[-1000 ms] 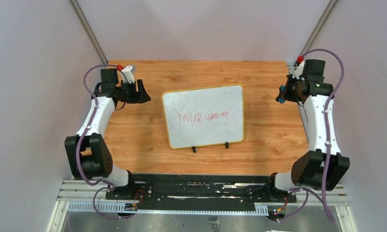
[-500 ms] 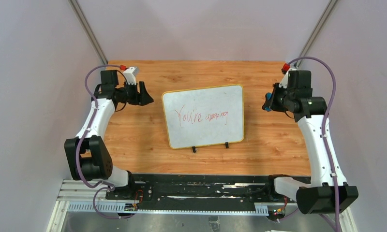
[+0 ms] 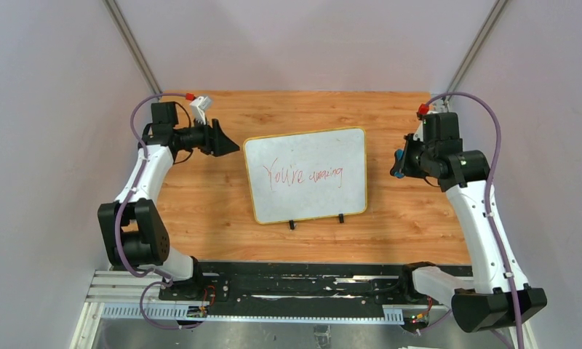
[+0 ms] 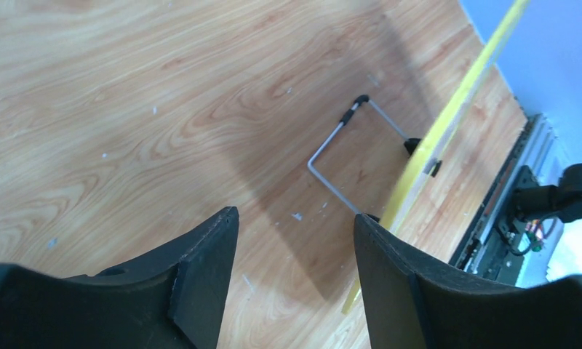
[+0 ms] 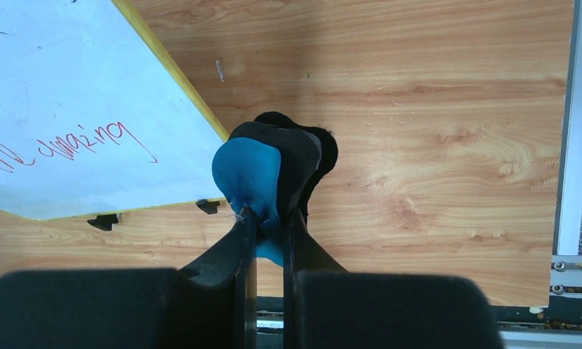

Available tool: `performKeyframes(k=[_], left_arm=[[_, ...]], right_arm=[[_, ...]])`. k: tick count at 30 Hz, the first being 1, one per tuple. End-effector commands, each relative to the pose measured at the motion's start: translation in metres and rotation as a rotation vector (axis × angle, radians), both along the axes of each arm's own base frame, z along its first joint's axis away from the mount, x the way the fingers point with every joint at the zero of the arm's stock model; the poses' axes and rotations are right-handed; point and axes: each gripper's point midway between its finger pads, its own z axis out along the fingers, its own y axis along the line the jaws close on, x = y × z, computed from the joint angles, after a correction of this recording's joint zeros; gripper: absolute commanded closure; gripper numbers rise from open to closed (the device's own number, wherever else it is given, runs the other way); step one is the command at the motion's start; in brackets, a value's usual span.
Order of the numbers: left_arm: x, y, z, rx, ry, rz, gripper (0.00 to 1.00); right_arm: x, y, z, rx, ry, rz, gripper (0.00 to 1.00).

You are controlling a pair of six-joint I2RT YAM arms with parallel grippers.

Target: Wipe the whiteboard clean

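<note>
White-black arms [image 3: 148, 171], purple cables [image 3: 496, 142]

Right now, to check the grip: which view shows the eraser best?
Right wrist: the blue and black eraser sits centred, pinched in the right gripper. Top external shows only a small blue bit beside the whiteboard; left wrist shows none of it.

— The whiteboard's [image 3: 310, 149] colours?
— White, with a thin yellow rim, red handwriting [image 3: 303, 175] and two black clips [image 3: 292, 225].
— And the eraser [image 5: 266, 171]?
— Blue and black. The table [image 3: 201, 196] is orange-brown wood grain, streaked darker.
</note>
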Motion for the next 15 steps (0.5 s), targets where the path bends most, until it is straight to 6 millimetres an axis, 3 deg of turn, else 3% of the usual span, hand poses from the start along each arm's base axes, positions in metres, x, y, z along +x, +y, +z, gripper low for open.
performKeyframes(k=[1,8,15], left_arm=[[-0.005,-0.011,0.039,-0.085,-0.075,-0.074,0.36],[-0.006,-0.015,0.044,-0.091,-0.093,-0.080,0.36],[-0.013,-0.022,0.050,-0.129,-0.086,-0.122,0.37]], right_arm=[[-0.002,0.008,0.004,-0.012,0.004,0.003,1.00],[0.003,0.030,0.006,-0.041,-0.008,0.051,1.00],[0.004,0.032,0.007,-0.049,-0.013,0.049,1.00]])
